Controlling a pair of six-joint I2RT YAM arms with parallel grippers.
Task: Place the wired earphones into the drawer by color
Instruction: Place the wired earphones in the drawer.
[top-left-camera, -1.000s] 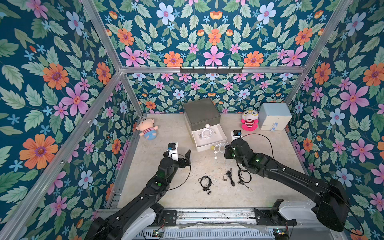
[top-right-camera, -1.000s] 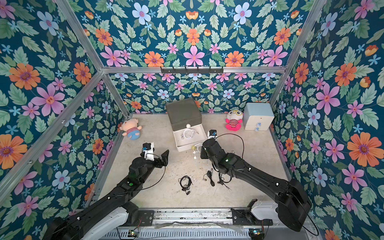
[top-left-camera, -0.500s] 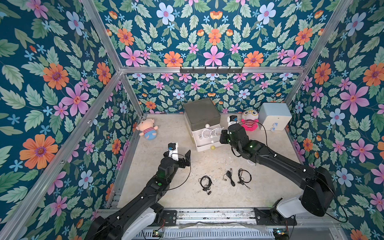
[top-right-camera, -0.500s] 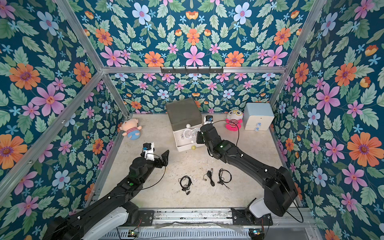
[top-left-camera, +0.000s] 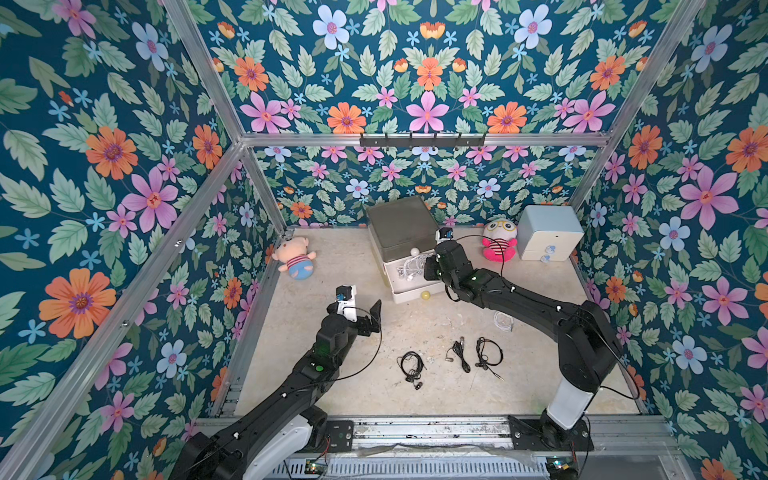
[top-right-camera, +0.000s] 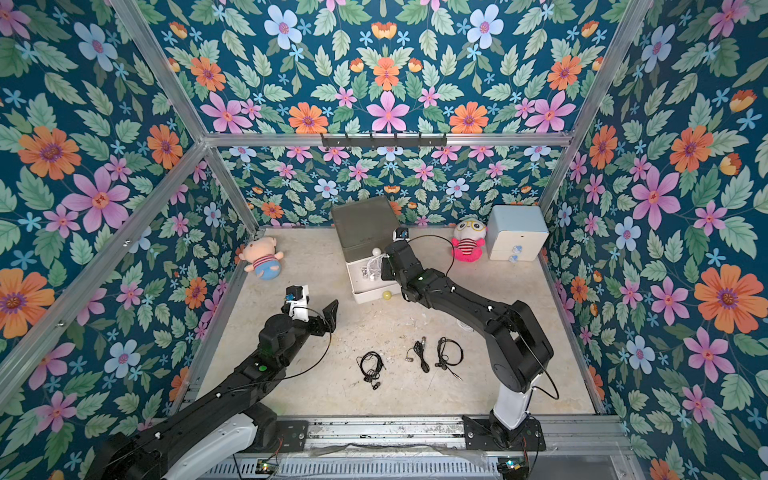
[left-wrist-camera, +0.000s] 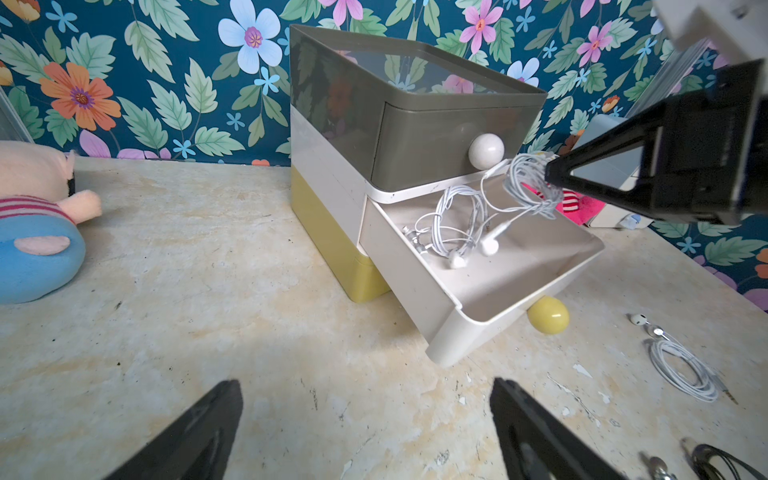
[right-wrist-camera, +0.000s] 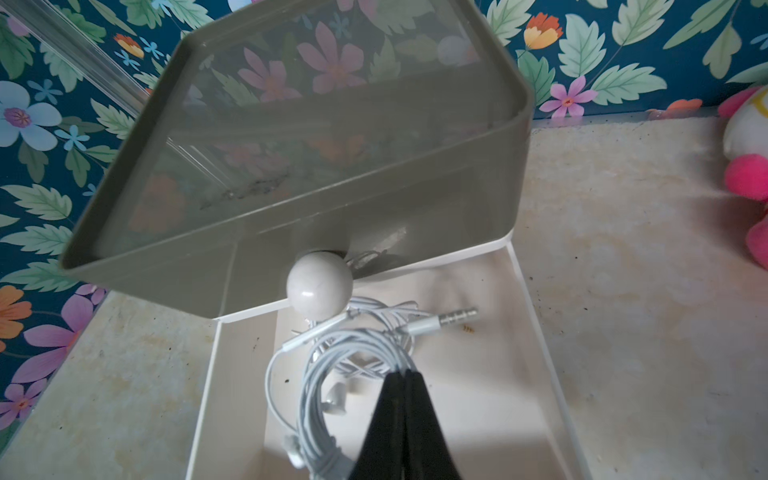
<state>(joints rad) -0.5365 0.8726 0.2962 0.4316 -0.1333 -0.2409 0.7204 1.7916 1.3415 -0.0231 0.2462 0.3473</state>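
White earphone coil (right-wrist-camera: 328, 395) pinched in my right claw (right-wrist-camera: 405, 376), hanging over the open white drawer (left-wrist-camera: 419, 286) near the surface's (top-left-camera: 457, 399) back edge; left claw (left-wrist-camera: 365, 384) gapes wide.

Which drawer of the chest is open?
The white middle drawer: pulled out, white earphones inside. The grey top drawer is shut; the yellow bottom drawer shows only its knob.

**A:** Back centre of the beige stone-look tabletop (top-left-camera: 332, 374) stands the grey-white-yellow plastic three-drawer chest (top-left-camera: 399, 232). Its white middle drawer (top-left-camera: 415, 296) is out, with a white earphone coil (left-wrist-camera: 453, 220) inside and a second white coil (left-wrist-camera: 528, 183) just above it.

**B:** The stuffed pig toy (top-left-camera: 295, 259) lies to its left and the pink plush doll (top-left-camera: 498, 245) to its right. The pale blue two-drawer chest (top-left-camera: 548, 232) sits beyond the doll. In front, to the right, lies a third white coil (top-left-camera: 503, 321). Nearer still is a row: left black coil (top-left-camera: 411, 365), middle black coil (top-left-camera: 459, 353), right black coil (top-left-camera: 487, 353).
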